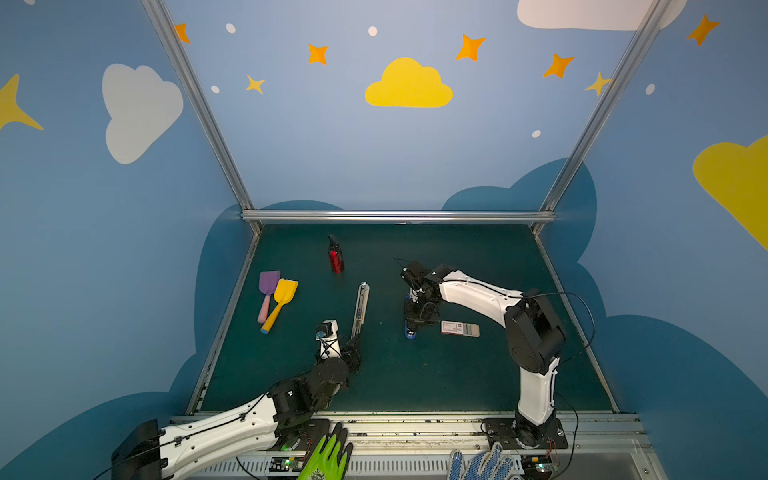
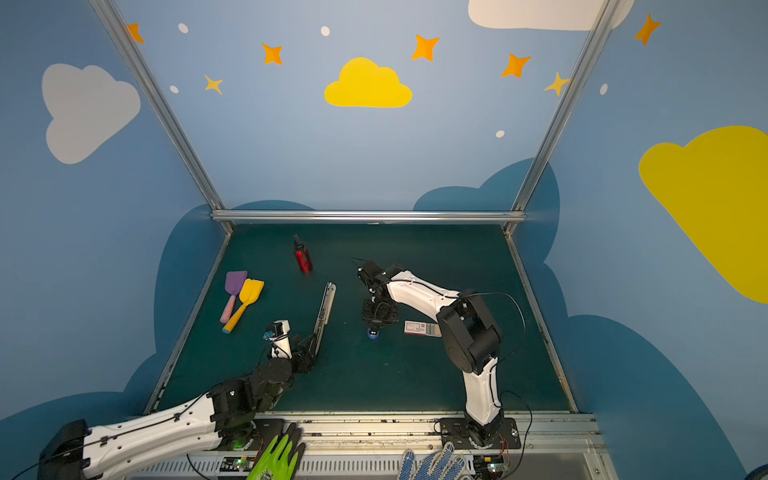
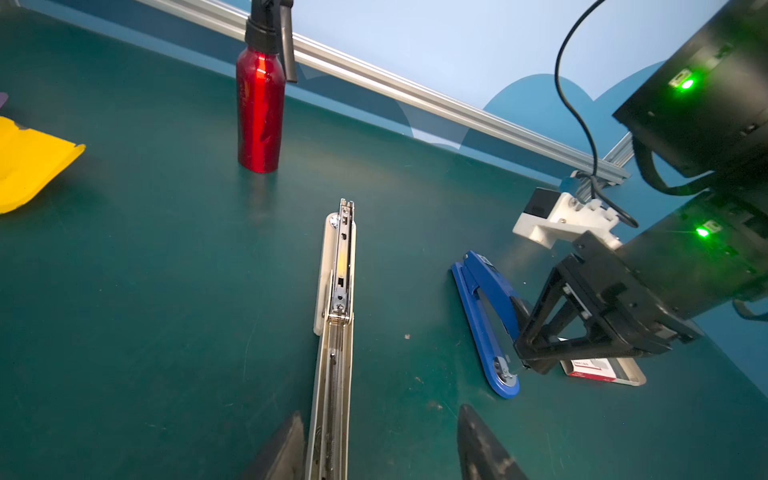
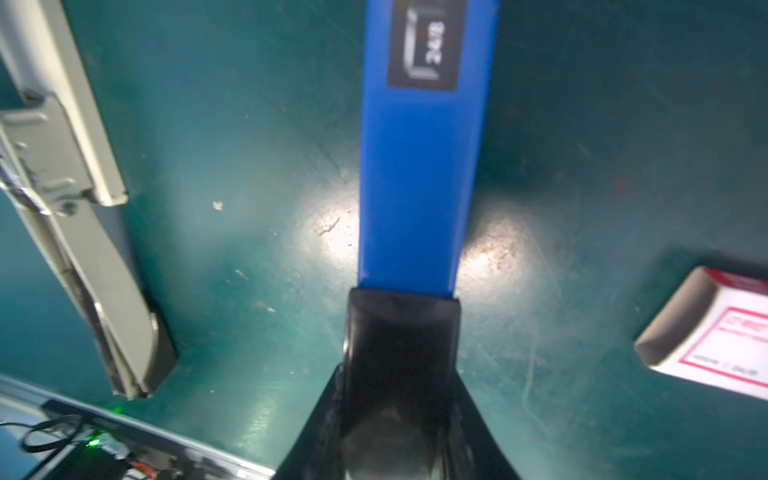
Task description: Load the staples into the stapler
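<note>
Now your right gripper (image 4: 399,370) sits narrow around blue stapler's (image 4: 415,187) black end, grip unclear; left gripper (image 3: 380,411) gapes wide astride grey stapler (image 3: 338,291).

White red-labelled staple box (image 1: 459,328) flat beside blue stapler (image 3: 471,311); grey stapler (image 1: 360,307) open.

Both top views are dim and stretched at the edges. The right wrist view is blurred, the staple box (image 4: 715,332) soft, with two glare patches on the green mat (image 4: 332,237).
</note>
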Tool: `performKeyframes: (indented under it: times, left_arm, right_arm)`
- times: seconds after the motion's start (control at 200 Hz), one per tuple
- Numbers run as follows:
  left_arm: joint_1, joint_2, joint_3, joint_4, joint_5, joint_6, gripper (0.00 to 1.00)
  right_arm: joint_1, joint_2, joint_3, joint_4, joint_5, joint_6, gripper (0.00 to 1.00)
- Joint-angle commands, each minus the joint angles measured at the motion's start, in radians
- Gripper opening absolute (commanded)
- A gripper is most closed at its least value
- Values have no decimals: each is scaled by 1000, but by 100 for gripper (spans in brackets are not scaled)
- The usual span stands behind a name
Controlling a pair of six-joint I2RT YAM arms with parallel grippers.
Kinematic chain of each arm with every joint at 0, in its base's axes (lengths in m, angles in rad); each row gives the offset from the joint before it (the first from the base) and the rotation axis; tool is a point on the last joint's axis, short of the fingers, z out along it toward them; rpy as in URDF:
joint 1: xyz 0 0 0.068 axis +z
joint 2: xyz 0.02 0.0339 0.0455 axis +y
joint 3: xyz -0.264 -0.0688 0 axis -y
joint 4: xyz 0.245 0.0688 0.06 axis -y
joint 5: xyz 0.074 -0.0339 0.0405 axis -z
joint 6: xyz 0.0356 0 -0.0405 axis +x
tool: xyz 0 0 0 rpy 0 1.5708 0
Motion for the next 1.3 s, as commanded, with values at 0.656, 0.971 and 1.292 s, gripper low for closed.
performKeyframes:
  times: [0.656, 0.971, 1.292]
  left_arm:
    - [39, 126, 114, -69, 76, -32, 60]
    - [79, 160, 199, -191, 130, -82, 65]
    - [140, 196, 238, -230, 216, -104, 68]
  right_arm:
    - [-16, 85, 144, -140, 150, -108, 13]
    - [-103, 242, 415, -202, 181, -155, 13]
    - [-150, 414, 708, -286, 223, -183, 17]
